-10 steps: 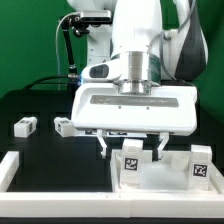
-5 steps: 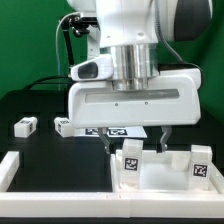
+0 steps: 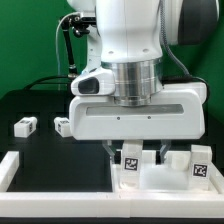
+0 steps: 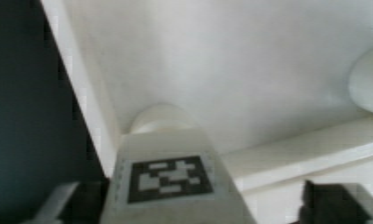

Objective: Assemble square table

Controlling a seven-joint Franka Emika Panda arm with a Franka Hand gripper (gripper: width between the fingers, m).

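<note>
Step in hand: judged to be the fitting of a leg into the square panel [image 3: 165,176]; a grasp is being prepared, not yet made.
Task's thing: the square panel is lying flat on the table [image 3: 40,148], with the tagged leg [image 3: 130,162] standing upright on it near one corner.
Claw: the claw [image 3: 133,152] is placed directly above that corner of the panel, its fingers apart and set astride the tagged leg.
Wrist view: the tagged leg [image 4: 165,178] is seen between the two fingers of the claw [image 4: 201,205], with a clear gap only on the right side; no contact is seen. The panel [image 4: 254,80] fills the space behind the leg.
Other legs: a further leg [image 3: 200,165] is standing at the panel's neighbouring corner. One loose leg [image 3: 25,126] and a second loose leg [image 3: 63,126] are lying on the table, well apart from the panel.
Seating: whether the tagged leg is fully home in the panel cannot be told.
Next move calls for: the fingers to be closed squarely on the leg's sides, kept centred, before any turning or pressing into the panel.
Risk: an off-centre closure is judged likely to tilt the leg in its socket.
</note>
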